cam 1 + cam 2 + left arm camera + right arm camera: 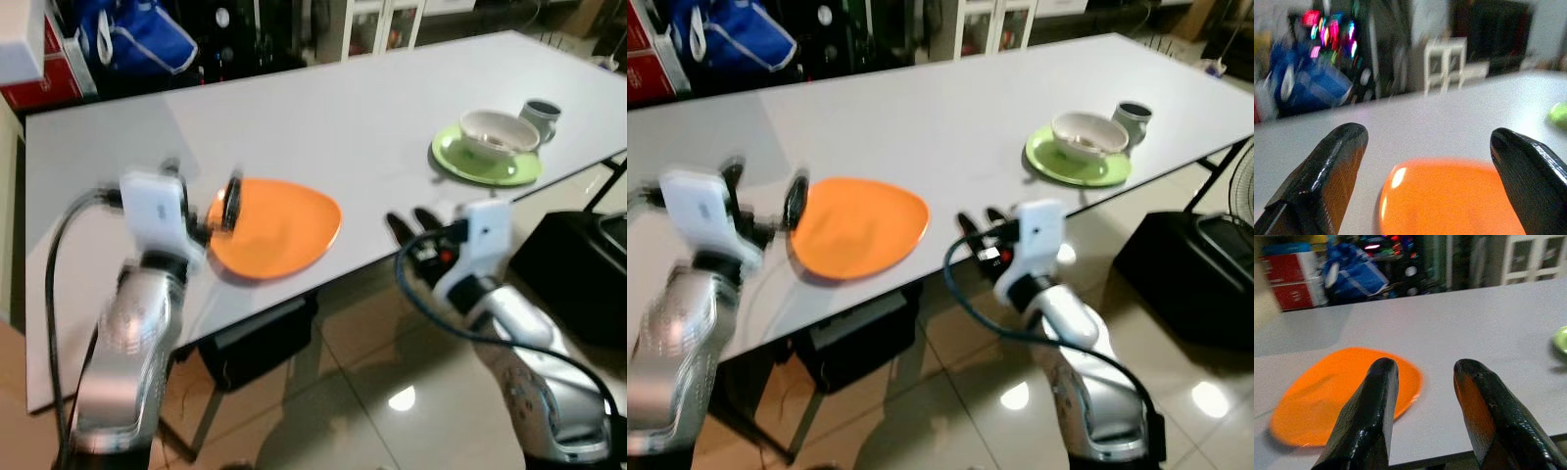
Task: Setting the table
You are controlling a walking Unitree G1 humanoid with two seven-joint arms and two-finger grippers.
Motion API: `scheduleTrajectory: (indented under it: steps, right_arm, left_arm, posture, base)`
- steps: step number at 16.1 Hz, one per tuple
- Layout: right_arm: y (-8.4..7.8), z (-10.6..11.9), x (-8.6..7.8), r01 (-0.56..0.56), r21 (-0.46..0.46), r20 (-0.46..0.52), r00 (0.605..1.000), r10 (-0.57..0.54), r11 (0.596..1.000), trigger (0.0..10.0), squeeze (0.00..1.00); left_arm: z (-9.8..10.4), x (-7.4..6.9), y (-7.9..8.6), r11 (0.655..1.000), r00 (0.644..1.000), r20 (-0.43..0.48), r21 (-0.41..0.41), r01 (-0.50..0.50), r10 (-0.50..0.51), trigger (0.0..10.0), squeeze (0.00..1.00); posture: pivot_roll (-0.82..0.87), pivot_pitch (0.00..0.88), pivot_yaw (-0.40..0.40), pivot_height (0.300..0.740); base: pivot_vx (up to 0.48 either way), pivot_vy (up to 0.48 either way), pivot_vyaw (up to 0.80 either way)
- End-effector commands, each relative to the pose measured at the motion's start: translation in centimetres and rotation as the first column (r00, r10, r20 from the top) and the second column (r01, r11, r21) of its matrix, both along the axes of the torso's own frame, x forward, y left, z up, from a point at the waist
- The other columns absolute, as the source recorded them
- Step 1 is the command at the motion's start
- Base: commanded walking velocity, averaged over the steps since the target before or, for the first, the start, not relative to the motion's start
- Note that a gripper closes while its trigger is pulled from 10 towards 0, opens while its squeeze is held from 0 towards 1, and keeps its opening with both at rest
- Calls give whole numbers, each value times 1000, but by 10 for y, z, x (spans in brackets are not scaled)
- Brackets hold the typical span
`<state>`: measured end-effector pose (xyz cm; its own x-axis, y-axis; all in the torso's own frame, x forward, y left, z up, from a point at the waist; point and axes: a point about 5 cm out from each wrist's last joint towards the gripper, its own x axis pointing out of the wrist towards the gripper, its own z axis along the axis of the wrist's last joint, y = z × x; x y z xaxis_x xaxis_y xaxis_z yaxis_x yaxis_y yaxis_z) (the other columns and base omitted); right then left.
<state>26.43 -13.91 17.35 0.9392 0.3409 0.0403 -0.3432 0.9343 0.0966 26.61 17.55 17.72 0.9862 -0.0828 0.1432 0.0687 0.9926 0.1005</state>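
Note:
An orange plate (pixel 279 230) lies on the white table (pixel 323 108) near its front edge. My left gripper (pixel 203 186) hovers at the plate's left rim, blurred, with its fingers spread wide; the left wrist view has the orange plate (pixel 1449 196) low between them, untouched. My right gripper (pixel 411 223) is open at the table's front edge, just right of the plate, holding nothing. From the right wrist, the orange plate (pixel 1317 391) sits beyond its left finger. Further right, a green plate (pixel 485 162) carries a white bowl (pixel 498 132), with a grey mug (pixel 541 116) behind it.
A black box (pixel 260 343) sits on the floor under the table. Another black object (pixel 578 264) stands on the floor at the right. Behind the table are a blue bag (pixel 137 39), a red and white box (pixel 39 59) and a white cabinet (pixel 387 24).

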Motion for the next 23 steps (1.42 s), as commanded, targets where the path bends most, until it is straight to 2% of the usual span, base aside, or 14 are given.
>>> scheduleTrajectory:
  steps: [1, 3, 6, 9, 13, 17, 23]
  right_arm:
    - [-5, 3, 1, 43, -9, 27, 999, -43, 999, 10000, 0]
    - [-5, 6, 2, 35, -31, 54, 998, -34, 999, 10000, 0]
    - [5, 3, 0, -55, -56, 60, 996, 58, 997, 10000, 0]
    - [10, -5, -1, -78, -46, 41, 996, 80, 996, 10000, 0]
    - [11, -7, -4, -108, -26, 45, 993, 109, 994, 10000, 0]
    - [8, -13, -6, -101, -20, 31, 994, 102, 995, 10000, 0]
    - [0, -17, -7, -43, 45, 23, 999, 42, 998, 10000, 0]
  left_arm:
    - [2, -4, 0, 999, 999, -8, -14, -32, 31, 10000, 0]
    - [5, -12, -1, 999, 1000, 0, -42, -26, 26, 10000, 0]
    - [10, -18, -10, 1000, 1000, 2, 1, -5, 5, 10000, 0]
    - [12, -22, -14, 997, 999, 9, 70, 30, -31, 10000, 0]
    - [11, -22, -21, 995, 998, -17, 75, 65, -64, 10000, 0]
    - [12, -22, -18, 992, 997, -23, 101, 71, -69, 10000, 0]
    - [12, -24, -25, 984, 993, -31, 134, 113, -110, 10000, 0]
  posture:
    - [43, 0, -40, 740]
    - [36, 0, -43, 740]
    - [64, 0, -61, 740]
    - [71, 0, -62, 740]
    - [65, 0, -46, 740]
    - [73, 0, -42, 740]
    - [91, 0, -40, 740]
  base:
    - [0, 0, 0]
    - [0, 0, 0]
    - [0, 0, 800]
    - [0, 0, 800]
    - [0, 364, 800]
    - [0, 471, 800]
    - [0, 480, 0]
